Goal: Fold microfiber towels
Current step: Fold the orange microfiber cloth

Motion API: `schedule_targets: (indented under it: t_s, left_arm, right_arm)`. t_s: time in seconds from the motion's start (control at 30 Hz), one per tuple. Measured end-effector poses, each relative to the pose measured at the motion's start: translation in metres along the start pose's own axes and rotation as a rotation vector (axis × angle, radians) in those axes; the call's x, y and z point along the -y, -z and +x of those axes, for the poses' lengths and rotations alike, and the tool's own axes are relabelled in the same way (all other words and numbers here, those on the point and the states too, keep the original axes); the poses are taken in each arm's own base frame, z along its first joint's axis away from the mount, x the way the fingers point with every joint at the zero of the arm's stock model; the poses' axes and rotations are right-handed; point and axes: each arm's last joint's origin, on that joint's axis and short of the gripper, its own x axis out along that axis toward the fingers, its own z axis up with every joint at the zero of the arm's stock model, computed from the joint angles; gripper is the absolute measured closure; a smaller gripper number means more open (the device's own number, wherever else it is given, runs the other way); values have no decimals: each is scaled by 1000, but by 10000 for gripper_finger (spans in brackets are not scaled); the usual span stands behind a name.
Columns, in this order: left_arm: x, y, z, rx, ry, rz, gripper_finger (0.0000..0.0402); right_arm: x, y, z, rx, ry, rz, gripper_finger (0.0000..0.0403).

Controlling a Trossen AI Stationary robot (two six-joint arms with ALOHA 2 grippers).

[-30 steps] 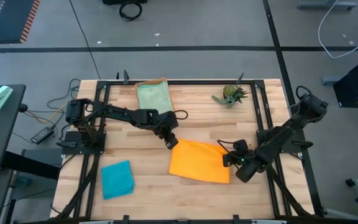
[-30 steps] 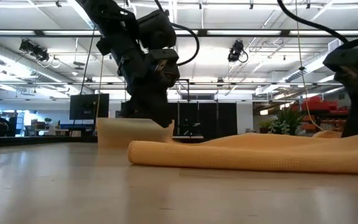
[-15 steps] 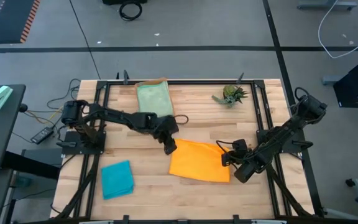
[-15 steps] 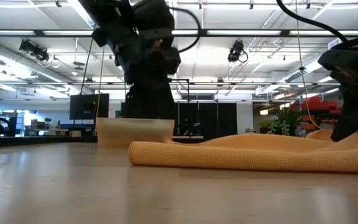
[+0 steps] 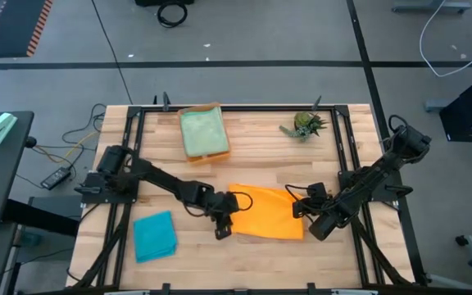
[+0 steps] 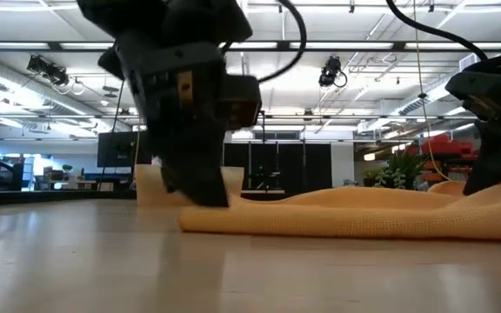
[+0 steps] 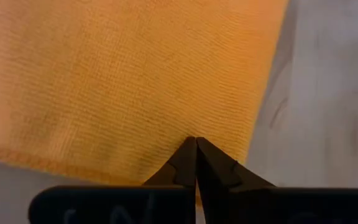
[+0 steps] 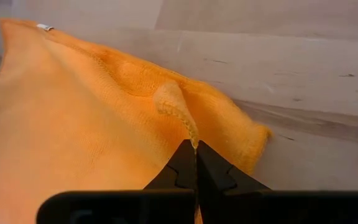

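An orange microfiber towel (image 5: 262, 212) lies spread on the wooden table, and in the low view it shows as a long low roll (image 6: 364, 216). My left gripper (image 5: 223, 229) is shut at its near-left corner and reaches it slanting down from the left (image 6: 205, 196). My right gripper (image 5: 301, 212) is shut on the towel's right edge. A sage green towel (image 5: 201, 132) lies on an orange tray at the far side. A folded teal towel (image 5: 154, 236) lies at the near left. My left gripper closes its fingertips (image 7: 185, 155) on the orange towel just inside its near-left corner (image 7: 216, 118), beside the hem. It comes slanting down from the table's left. The fingers hide the corner itself, and the cloth around them lies flat on the table. My right gripper pinches a small raised fold of the towel's hemmed right edge (image 8: 178, 107) between its two fingertips, slanting down from the table's right. The pinched ridge stands a little above the cloth. The rest of the towel rests on the table.
A small spiky green plant (image 5: 305, 124) stands at the far right of the table. The orange tray (image 5: 213, 107) under the green towel sits at the far middle. Black frame rails (image 5: 133, 147) run along the table's sides. Bare wood lies between the teal and orange towels.
My left gripper has gone from the orange towel's far-left corner along its left edge toward the table's near edge and has sunk to the near-left corner. The towel has stayed where it was. My right gripper has kept its hold.
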Motion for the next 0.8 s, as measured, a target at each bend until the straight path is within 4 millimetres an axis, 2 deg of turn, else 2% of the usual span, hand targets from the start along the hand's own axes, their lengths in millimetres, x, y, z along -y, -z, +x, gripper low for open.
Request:
schedule_targets:
  t_s: [0.17,0.47,0.63,0.8]
  left_arm:
    - [6,7,9,-19,5,-9,394]
    - [7,10,10,-30,4,-30,396]
    - [7,10,11,-33,3,-31,388]
    - [6,10,10,-42,12,-36,396]
  right_arm:
    - [0,2,-3,-22,4,3,400]
    - [0,-2,-9,-26,89,-67,385]
    - [-1,1,-10,-109,111,-44,341]
    - [-2,-6,-19,-133,89,-14,264]
